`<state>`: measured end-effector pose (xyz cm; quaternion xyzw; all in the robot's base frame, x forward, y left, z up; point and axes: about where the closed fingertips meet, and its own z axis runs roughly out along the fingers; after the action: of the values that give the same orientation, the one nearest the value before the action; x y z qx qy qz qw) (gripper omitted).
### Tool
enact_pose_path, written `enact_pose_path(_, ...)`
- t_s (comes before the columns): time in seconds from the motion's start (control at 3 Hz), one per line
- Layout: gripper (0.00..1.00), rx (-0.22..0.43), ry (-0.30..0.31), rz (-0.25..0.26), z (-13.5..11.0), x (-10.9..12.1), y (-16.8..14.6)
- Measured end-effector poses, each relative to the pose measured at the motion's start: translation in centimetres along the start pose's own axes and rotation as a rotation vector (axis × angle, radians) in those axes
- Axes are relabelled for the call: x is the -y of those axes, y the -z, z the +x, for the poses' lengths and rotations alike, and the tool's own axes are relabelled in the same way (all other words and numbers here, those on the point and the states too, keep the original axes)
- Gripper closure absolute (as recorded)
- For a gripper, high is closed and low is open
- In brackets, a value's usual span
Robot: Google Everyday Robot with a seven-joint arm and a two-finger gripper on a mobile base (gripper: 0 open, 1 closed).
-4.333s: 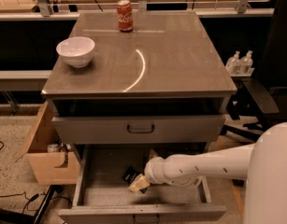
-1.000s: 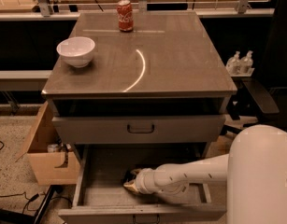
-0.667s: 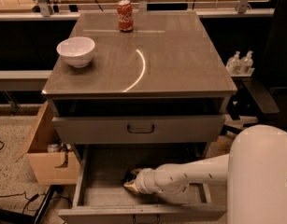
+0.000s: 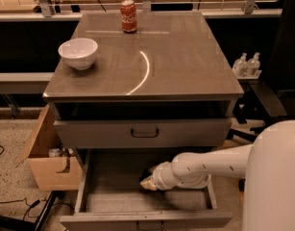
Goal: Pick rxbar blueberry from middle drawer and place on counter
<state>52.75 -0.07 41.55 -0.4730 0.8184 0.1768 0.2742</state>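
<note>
Tool [image 4: 147,183] has edged right inside open drawer [image 4: 113,196]; its jaws are closed. The rxbar blueberry [image 4: 144,173] is judged light and slick: pinch across its width.

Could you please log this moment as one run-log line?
phase: pick | tool: low inside open drawer | snack bar: not clearly seen | counter: bowl, red can, no bar

Smooth white tubular arm [image 4: 214,163], big rounded white shoulder [image 4: 276,177], tan-tipped pincer [image 4: 148,183] in the open drawer [image 4: 113,196]
</note>
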Motion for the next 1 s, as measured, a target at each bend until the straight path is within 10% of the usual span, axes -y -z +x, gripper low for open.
enact_pose_path(1.0, 1.00, -0.037, -0.077, 0.004, 2.1, 1.5, 14.9)
